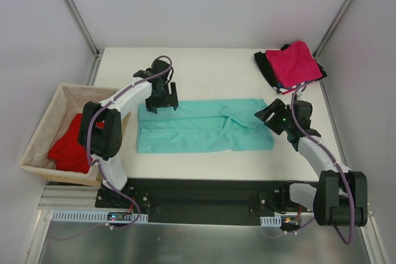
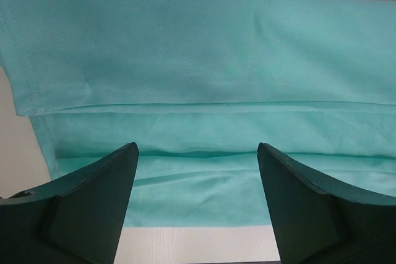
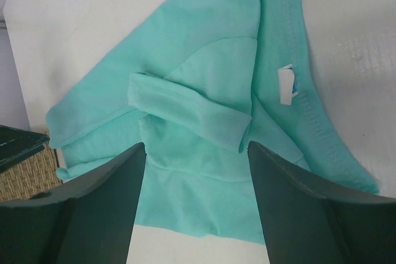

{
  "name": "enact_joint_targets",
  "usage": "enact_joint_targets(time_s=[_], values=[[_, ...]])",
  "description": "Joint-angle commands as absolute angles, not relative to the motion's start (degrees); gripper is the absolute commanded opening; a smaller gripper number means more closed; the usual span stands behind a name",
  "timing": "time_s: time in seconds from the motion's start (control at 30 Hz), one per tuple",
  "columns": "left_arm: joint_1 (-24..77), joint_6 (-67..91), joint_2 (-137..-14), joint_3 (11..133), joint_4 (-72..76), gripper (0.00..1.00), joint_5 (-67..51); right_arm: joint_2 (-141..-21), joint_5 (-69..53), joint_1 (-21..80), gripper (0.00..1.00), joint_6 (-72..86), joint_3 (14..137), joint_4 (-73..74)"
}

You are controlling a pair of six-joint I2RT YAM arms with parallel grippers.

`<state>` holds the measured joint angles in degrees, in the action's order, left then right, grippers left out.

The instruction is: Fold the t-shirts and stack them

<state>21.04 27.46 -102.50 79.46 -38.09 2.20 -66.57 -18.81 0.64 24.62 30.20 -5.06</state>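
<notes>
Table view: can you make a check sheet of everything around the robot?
Surface: white table, looks clean.
Job's things: teal shirt spread flat, partly folded; pink shirt folded on a black shirt at the far right corner; red shirt bunched in the basket.
Clutter: nothing seen.
Grippers: left gripper open over the teal shirt's left end; right gripper open over its right end; both hold nothing.
Cables: purple cables run along both arms.
Surroundings: white walls, metal posts.
</notes>
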Motion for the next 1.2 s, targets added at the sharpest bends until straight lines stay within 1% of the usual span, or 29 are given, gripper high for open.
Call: enact_joint_targets(time_s=[0.0, 0.53, 0.77, 1.0, 1.17], values=[[21.45, 27.07, -103.27, 80.33, -39.46, 0.78, 3.96, -65.12, -20.65, 0.09, 0.71, 23.64, 31.11, -3.69], [21.45, 26.89, -103.36, 80.07, -39.55, 0.78, 4.39, -78.57, -23.47, -1.76, 0.69, 27.51, 29.18, -14.41], [21.53, 26.89, -103.71, 80.07, -39.55, 0.78, 4.48, -79.1, -23.47, -1.67, 0.68, 27.77, 30.41, -14.94], [21.53, 26.81, -103.62, 80.16, -39.55, 0.78, 4.66, -76.82, -22.41, -1.67, 0.67, 26.63, 32.43, -11.78], [21.45, 26.81, -103.71, 79.98, -39.46, 0.78, 4.48, -77.96, -22.59, -1.41, 0.67, 26.81, 33.31, -11.69]])
